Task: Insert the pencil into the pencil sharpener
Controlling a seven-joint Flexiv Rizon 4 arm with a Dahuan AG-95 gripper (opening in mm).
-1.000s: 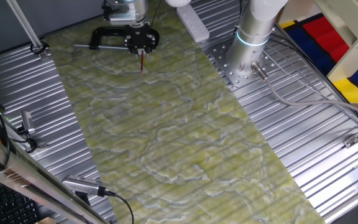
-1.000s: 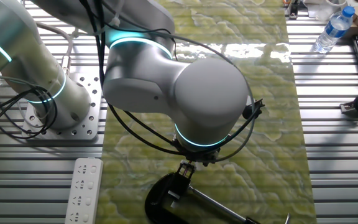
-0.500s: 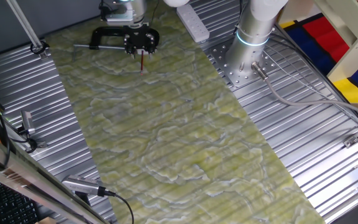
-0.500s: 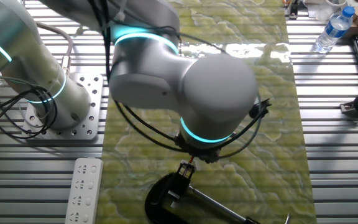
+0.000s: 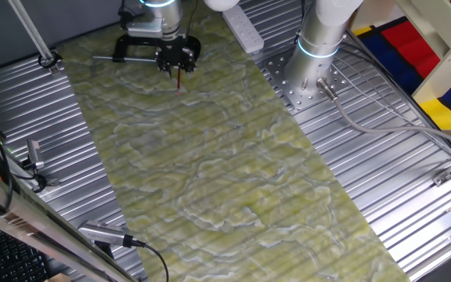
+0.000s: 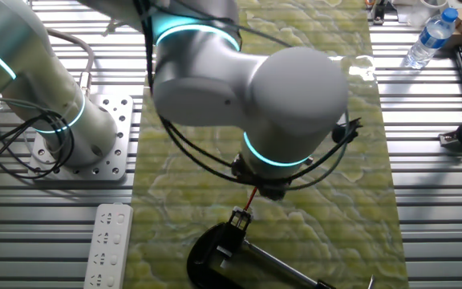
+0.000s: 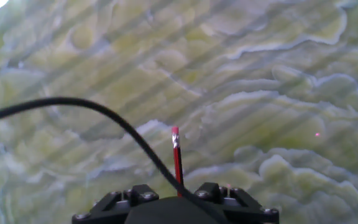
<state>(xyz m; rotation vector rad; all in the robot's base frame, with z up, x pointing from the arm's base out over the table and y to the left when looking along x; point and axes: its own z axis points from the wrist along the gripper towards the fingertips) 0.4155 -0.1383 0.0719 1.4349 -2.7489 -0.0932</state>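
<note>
My gripper (image 5: 178,63) is open around the thin red-brown pencil (image 5: 179,78), which stands point down over the far end of the green mat. In the hand view the pencil (image 7: 177,160) sticks out from between the two black fingers (image 7: 131,196) over bare mat. In the other fixed view the pencil (image 6: 249,199) points down from under the wrist at a small black piece (image 6: 237,218) at the jaw of a black clamp. This piece may be the pencil sharpener, but I cannot tell. The pencil tip is inside it.
A black C-clamp (image 5: 131,45) with a long grey rod lies just left of the gripper and also shows in the other fixed view (image 6: 211,255). A white power strip (image 5: 245,30) lies behind. The arm's base (image 5: 315,59) stands right of the mat. A water bottle (image 6: 429,40) stands far off.
The gripper has shifted a little without the pencil, which has stayed in place at the clamp. In the other fixed view the wrist has swung aside, so the pencil now shows.
</note>
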